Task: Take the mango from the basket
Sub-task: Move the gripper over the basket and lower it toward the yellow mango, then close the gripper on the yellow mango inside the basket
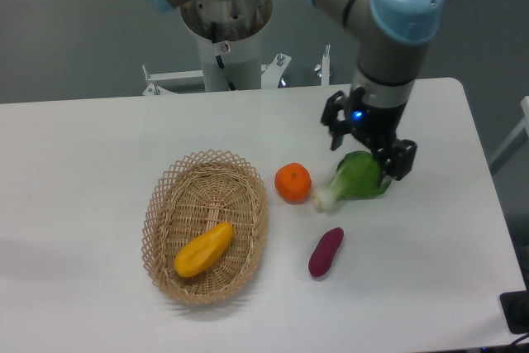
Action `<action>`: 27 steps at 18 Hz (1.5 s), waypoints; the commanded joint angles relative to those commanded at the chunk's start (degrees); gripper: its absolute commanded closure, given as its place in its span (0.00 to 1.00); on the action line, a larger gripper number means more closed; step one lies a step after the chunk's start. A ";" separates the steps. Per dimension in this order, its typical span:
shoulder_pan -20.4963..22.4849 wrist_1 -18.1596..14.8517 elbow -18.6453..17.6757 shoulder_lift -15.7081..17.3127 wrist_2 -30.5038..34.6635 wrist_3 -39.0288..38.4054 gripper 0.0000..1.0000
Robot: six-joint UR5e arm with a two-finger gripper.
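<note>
A yellow-orange mango [203, 250] lies tilted in the lower middle of the oval wicker basket [164, 198] on the left of the white table. My gripper [369, 149] hangs open and empty at the right, over the green leafy vegetable [357, 178], far from the basket. Its dark fingers [402, 160] stand apart with nothing between them.
A round orange [293, 183] sits just right of the basket. The leafy vegetable's white stem points toward the orange. A purple sweet potato [326, 251] lies below them. The robot base column [225, 31] rises behind the table's back edge.
</note>
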 joint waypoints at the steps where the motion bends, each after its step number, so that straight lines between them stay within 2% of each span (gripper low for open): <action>1: -1.40 2.02 -0.88 -0.09 0.00 -2.90 0.00; 4: -4.66 6.77 -3.78 -0.35 0.35 -9.59 0.00; 9: -8.18 8.10 -8.43 -0.96 0.53 -14.26 0.00; 12: -10.64 13.00 -10.20 -3.24 1.14 -15.58 0.00; 14: -12.48 15.56 -11.43 -4.91 4.03 -17.51 0.00; 18: -16.18 17.24 -11.61 -8.08 7.03 -19.45 0.00; 24: -19.26 17.68 -12.49 -9.58 7.12 -21.55 0.00; 27: -19.87 19.00 -12.58 -10.63 7.29 -23.49 0.00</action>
